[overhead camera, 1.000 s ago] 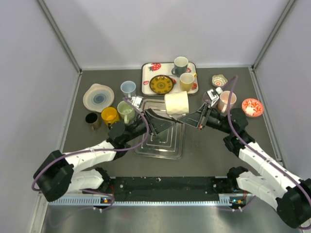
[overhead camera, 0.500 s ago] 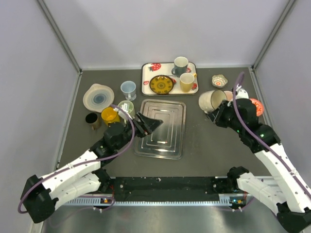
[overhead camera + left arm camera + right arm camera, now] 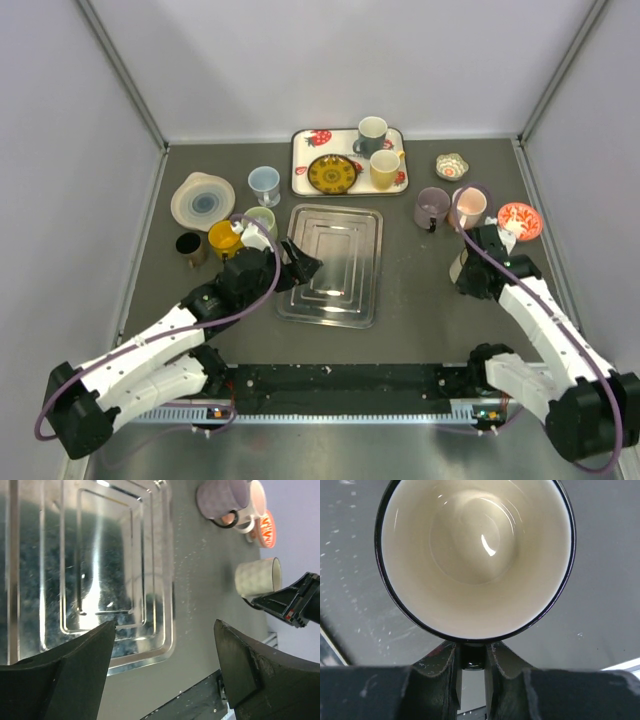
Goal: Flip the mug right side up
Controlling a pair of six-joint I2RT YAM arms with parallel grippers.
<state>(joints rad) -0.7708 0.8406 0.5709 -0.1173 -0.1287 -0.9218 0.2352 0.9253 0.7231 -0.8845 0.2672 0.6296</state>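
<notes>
While the right gripper (image 3: 470, 656) pinches its two fingers (image 3: 436, 672) onto a dark piece at the side of the cream mug (image 3: 475, 555), probably the handle, the mug's dark-rimmed mouth faces straight into the right wrist camera, so it is turned upward. The glossy pale inside is bare. From the left wrist view the same mug (image 3: 254, 578) stands mouth-up low over the grey table (image 3: 410, 290), with the black gripper (image 3: 292, 602) beside it; whether its base touches the surface I cannot tell. In the overhead view the mug sits on the right side of the table, mostly hidden under that wrist.

Just beyond it, toward the back, a purple mug (image 3: 431, 207) and a pink mug (image 3: 468, 207) stand side by side, with a red-patterned dish (image 3: 519, 220) to their right.

Well apart, the left gripper (image 3: 300, 268) hangs over the left edge of the metal tray (image 3: 335, 300) at the table's middle, its jaws spread wide and holding nothing. Behind its arm cluster a yellow cup (image 3: 226, 238), a pale green cup (image 3: 262, 218) and a small black cup (image 3: 189, 245).
</notes>
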